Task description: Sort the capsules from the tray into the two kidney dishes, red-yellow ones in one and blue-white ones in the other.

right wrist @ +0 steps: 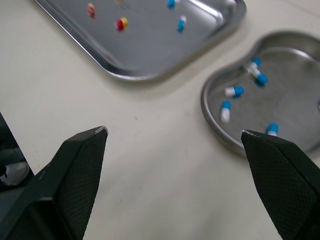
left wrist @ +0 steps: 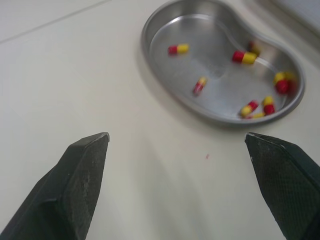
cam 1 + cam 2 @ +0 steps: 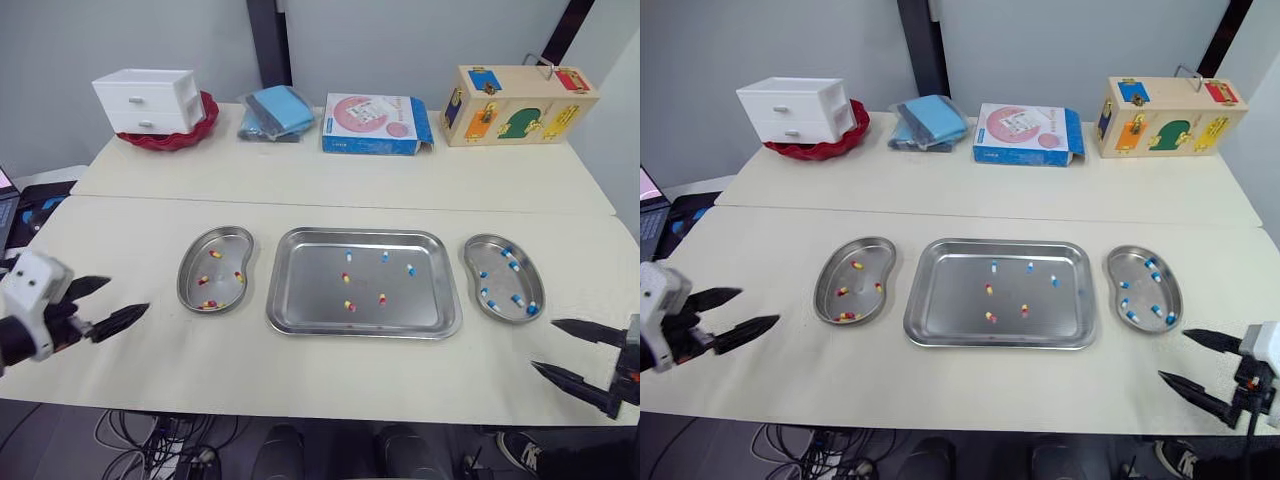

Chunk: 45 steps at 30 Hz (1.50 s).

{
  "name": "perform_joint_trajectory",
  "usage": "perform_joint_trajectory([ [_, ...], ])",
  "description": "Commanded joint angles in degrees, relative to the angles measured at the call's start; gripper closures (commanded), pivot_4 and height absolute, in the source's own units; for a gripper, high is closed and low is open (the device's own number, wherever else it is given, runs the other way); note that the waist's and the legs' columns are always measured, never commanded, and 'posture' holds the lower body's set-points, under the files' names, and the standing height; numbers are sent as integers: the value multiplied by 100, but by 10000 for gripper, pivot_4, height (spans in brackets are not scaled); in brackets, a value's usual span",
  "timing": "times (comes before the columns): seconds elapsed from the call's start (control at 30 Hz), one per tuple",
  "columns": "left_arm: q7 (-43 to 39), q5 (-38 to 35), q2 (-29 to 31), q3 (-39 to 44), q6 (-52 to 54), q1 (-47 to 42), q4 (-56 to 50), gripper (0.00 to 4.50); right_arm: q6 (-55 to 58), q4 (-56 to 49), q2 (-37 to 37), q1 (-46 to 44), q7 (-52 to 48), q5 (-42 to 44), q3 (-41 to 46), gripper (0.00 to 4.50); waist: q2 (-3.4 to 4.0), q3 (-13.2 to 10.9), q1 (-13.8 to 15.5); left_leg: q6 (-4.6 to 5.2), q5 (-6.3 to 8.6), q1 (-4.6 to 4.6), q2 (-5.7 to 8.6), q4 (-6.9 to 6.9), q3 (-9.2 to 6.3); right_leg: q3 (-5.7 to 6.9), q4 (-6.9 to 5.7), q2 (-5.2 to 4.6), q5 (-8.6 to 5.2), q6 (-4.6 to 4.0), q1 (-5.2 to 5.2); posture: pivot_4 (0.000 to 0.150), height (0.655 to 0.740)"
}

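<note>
Two empty, wide-open pincers: left pincer [image 3: 128,294], right pincer [image 3: 544,344] | tray [image 3: 310,292] midway between.

No text, brand, number or sign can be read. The blue-and-pink carton [image 3: 375,123] at the back of the table carries print on its top face, but it is too small to make out. The wooden box [image 3: 518,104] beside it bears coloured shapes, and no lettering on it can be made out.
</note>
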State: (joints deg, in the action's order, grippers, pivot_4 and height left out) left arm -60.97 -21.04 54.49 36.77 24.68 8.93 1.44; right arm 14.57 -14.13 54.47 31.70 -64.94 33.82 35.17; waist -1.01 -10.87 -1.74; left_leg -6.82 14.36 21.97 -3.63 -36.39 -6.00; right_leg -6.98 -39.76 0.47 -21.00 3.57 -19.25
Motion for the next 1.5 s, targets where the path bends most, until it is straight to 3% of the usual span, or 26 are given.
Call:
perform_joint_trajectory([
  [0.03, -126, 118, 214, 238, -464, 128, 372, 119, 404, 402, 395, 35, -249, -245, 252, 0, -6, 2, -4, 0, 0, 0, -1, 0, 0, 1, 3, 0, 0, 0, 0, 1500, 7400],
  [0.57, -220, 139, 242, 192, -796, 434, 633, 119, 483, 730, 414, -677, -577, -570, 50, 0, -7, 2, -63, 0, 1, 3, -6, 36, 14, -5, 36, 0, 0, 1, -6, 1500, 7400],
  [0.87, -396, 4, 387, -155, -358, 353, -110, 119, -120, -621, -787, -230, -651, -186, -153, 0, -5, 3, -54, 0, 1, 4, -7, 38, 10, -1, 35, 0, 0, 1, -3, 1500, 7400],
  [1.0, -385, -293, 499, -770, 339, -144, -901, 119, -407, -1311, -1445, -80, -460, -164, -806, 0, -8, 4, -11, -1, 0, 4, -7, 36, 1, 7, 32, 0, 0, 1, -1, 1500, 7400],
  [1.23, -626, -640, 510, -2244, 835, -1641, -1593, 119, -1175, -1468, -2161, -261, -315, -456, -1781, 0, -6, 3, -12, -1, 0, 3, -6, 33, 1, 7, 27, 0, 1, 1, 0, 1500, 7400],
  [1.37, -903, -462, 350, -3203, 712, -2594, -1500, 119, -1370, -1339, -2303, -409, -93, -571, -2059, 0, -6, 3, -12, -2, -1, 2, -6, 31, 1, 6, 22, 3, 1, 0, -2, 1500, 7400],
  [1.5, -1415, 77, -202, -4414, 29, -3674, -996, 119, -1407, -1276, -2330, -329, 137, -734, -2257, 0, 1, 4, -4, -2, -1, 2, -4, 31, 1, 6, 21, 4, 1, 0, -2, 1500, 7400],
])
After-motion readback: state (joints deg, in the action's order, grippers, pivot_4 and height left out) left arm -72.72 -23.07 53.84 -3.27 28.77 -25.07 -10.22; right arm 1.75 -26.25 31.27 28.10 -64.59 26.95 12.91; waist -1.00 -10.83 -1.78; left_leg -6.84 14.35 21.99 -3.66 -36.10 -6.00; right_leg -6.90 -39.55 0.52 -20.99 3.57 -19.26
